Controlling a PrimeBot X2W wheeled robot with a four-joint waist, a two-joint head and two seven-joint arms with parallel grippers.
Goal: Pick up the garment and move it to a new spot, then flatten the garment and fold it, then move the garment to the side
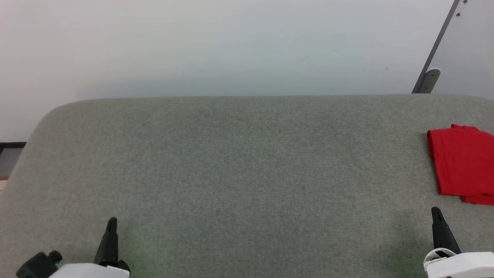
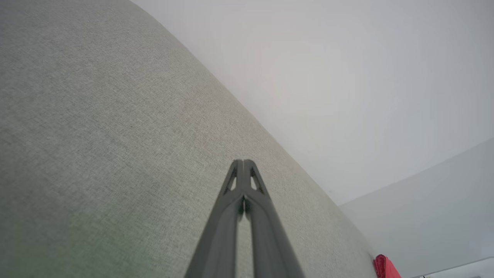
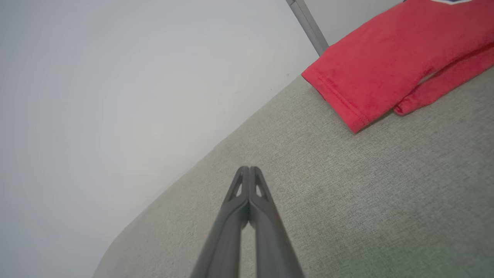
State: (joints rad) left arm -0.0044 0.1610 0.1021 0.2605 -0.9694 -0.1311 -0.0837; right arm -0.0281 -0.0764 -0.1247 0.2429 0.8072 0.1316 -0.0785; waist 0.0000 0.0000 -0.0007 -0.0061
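The garment [image 1: 463,164] is a red cloth folded into a compact stack at the far right of the grey fabric table [image 1: 247,173], partly cut off by the head view's edge. In the right wrist view the garment [image 3: 389,61] lies ahead and to the right, its hem facing me. A sliver of the garment [image 2: 384,267] shows at the bottom right of the left wrist view. My left gripper [image 1: 111,222] is shut and empty near the front left. My right gripper [image 1: 436,211] is shut and empty, just in front of the garment and apart from it.
A pale wall [image 1: 231,46] rises behind the table's far edge. A grey metal strut [image 1: 434,54] slants up at the back right beside a light panel. The table's left corner is rounded, with a dark ledge [image 1: 11,146] beyond it.
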